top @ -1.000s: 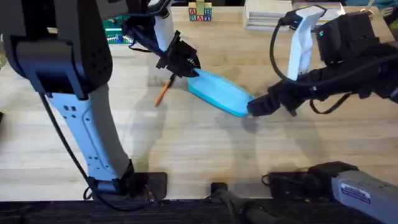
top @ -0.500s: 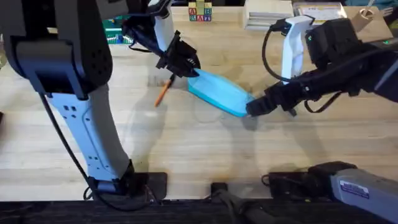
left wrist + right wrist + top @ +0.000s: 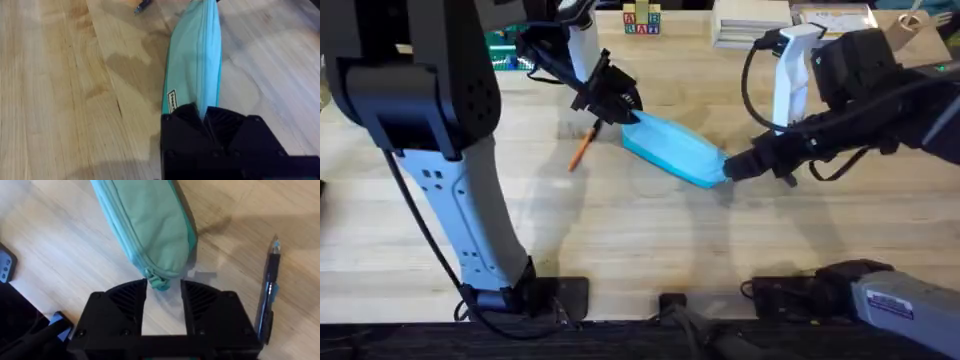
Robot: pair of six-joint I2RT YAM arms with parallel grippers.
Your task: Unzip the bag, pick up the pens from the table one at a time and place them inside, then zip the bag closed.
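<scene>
Clearly unzipping is in hand: left gripper (image 3: 206,117) pinches one end of the bag (image 3: 672,149); right gripper (image 3: 163,291), spread at the other end, must close on the pull.

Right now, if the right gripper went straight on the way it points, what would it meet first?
The right gripper would meet the near end of the light blue fabric pouch, whose tip already sits between its open fingers.

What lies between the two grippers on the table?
The bag spans the stretch in the overhead view, the left gripper at one end, the right gripper at the other.
</scene>
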